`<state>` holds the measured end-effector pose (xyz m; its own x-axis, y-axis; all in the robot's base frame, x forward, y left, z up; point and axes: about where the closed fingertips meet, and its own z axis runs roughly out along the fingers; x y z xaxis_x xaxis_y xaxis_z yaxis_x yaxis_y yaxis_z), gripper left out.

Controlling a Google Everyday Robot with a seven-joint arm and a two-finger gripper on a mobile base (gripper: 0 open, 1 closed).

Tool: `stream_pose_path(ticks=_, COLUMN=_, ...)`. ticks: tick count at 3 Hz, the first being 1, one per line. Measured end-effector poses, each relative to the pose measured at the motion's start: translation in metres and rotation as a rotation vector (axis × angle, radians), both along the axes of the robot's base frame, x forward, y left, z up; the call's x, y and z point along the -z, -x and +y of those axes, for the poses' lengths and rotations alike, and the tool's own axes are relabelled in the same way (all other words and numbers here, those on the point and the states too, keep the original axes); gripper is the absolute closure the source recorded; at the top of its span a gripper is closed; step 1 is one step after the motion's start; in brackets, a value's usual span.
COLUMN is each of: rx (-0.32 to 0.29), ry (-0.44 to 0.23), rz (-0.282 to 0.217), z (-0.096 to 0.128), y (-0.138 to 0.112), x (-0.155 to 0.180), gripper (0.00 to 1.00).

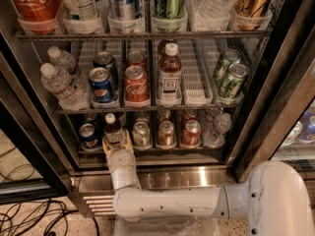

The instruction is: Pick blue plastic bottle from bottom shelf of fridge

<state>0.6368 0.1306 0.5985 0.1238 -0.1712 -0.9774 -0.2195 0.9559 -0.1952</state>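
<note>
So the blue plastic bottle (pixel 113 130) is standing upright at the front of the bottom shelf (pixel 197 150) of the fridge (pixel 290 73), second lane from the left. It's got a blue Pepsi can (pixel 88 135) on its left and a silver can (pixel 141 133) on its right. The gripper (pixel 117 139) is right up at the bottle's lower half, reaching in over the steel front rail, with the white arm (pixel 167 203) coming in from the lower right. Honestly can't tell if the gripper is actually clamped on the bottle or just sitting around it. One shelf up there's a taller brown bottle (pixel 170 75) beside a Coca-Cola can (pixel 136 85).
</note>
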Motion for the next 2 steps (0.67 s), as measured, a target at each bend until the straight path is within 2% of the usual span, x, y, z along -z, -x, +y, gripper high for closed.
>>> stream_pose_path(ticks=1, rx=-0.022, ry=-0.033, rz=0.045, z=-0.0009, y=-0.0029, x=0.0053, gripper=0.78)
stream_pose_path(ticks=2, rx=-0.022, ry=-0.033, rz=0.045, z=-0.0009, y=-0.0029, x=0.0052, gripper=1.00)
